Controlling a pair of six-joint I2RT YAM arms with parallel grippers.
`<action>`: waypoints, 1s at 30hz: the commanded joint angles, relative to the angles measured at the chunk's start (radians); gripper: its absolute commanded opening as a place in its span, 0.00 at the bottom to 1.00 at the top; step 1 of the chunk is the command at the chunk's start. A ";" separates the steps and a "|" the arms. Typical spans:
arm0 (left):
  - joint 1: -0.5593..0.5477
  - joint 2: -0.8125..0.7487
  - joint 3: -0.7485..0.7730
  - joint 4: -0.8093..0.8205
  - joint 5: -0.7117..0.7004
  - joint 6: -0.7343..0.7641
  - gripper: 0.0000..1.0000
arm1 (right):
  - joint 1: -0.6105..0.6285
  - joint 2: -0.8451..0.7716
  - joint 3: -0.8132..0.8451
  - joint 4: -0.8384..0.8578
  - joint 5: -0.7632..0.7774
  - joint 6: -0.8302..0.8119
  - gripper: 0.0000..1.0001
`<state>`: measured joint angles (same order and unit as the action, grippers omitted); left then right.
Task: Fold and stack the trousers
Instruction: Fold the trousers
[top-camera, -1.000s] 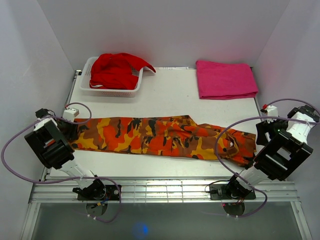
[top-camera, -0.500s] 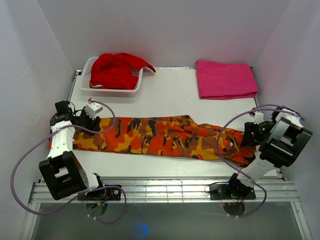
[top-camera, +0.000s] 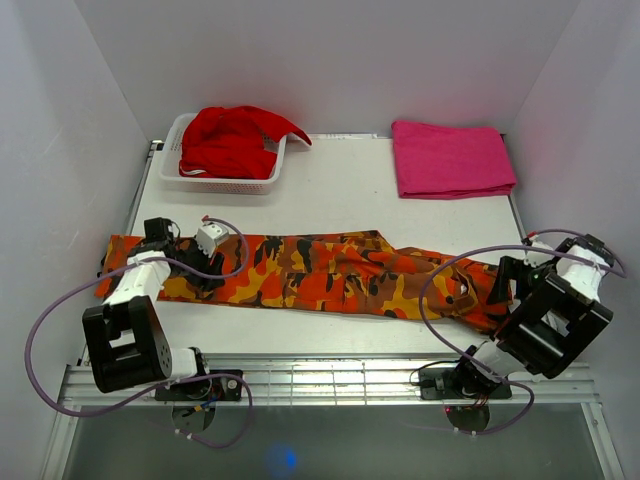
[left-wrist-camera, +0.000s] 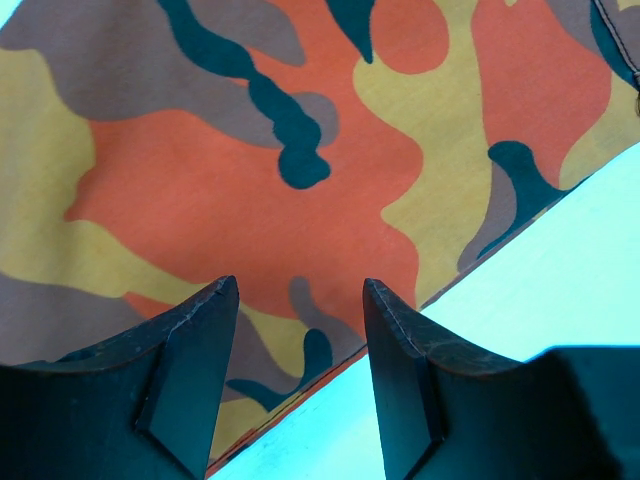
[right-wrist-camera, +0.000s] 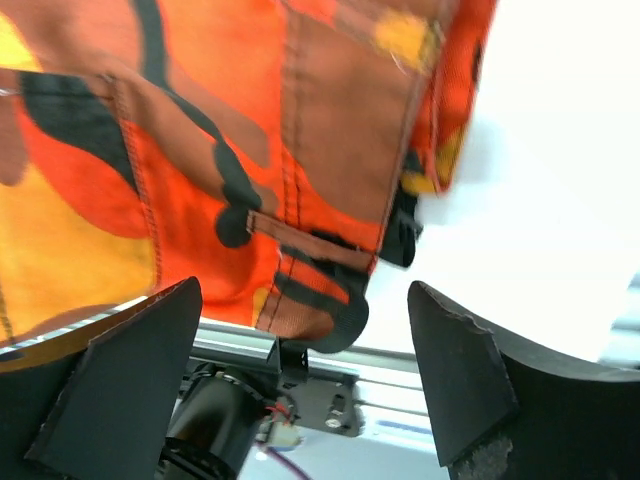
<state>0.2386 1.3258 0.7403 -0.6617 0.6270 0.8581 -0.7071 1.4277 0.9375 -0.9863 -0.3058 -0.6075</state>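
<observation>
Left jaws: the left wrist view shows you the left gripper (left-wrist-camera: 300, 290) parted, low over the near edge of a trouser leg, clamping nothing.
Right jaws: the right gripper (right-wrist-camera: 300, 290) is spread wide at the waistband end, holding nothing.
Wrist-only detail: you get stitched seams and a belt loop (right-wrist-camera: 300, 235); the overhead view hides both jaw gaps behind the arms.
Trousers: the trousers (top-camera: 330, 272) lie flat across the near half of the table (top-camera: 340, 195), legs left, waist right.
Top-only detail: the far items.
Basket: the white basket (top-camera: 172, 172), far left, holds a heaped red garment (top-camera: 230, 140) spilling over its right rim.
Pink cloth: the pink cloth (top-camera: 450, 158) lies folded, far right, well apart from the trousers.
</observation>
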 joint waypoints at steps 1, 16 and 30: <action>-0.025 -0.008 -0.013 0.039 -0.003 -0.037 0.64 | -0.037 -0.006 -0.051 -0.014 0.013 0.063 0.89; -0.058 0.039 -0.004 0.089 -0.010 -0.116 0.64 | -0.092 0.283 -0.101 -0.008 -0.032 0.074 0.87; -0.062 0.093 0.001 0.134 -0.030 -0.129 0.64 | -0.097 0.299 0.007 0.054 -0.085 0.002 0.80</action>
<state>0.1802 1.4162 0.7296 -0.5568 0.5968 0.7361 -0.7994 1.7138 0.9291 -1.0859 -0.3786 -0.5583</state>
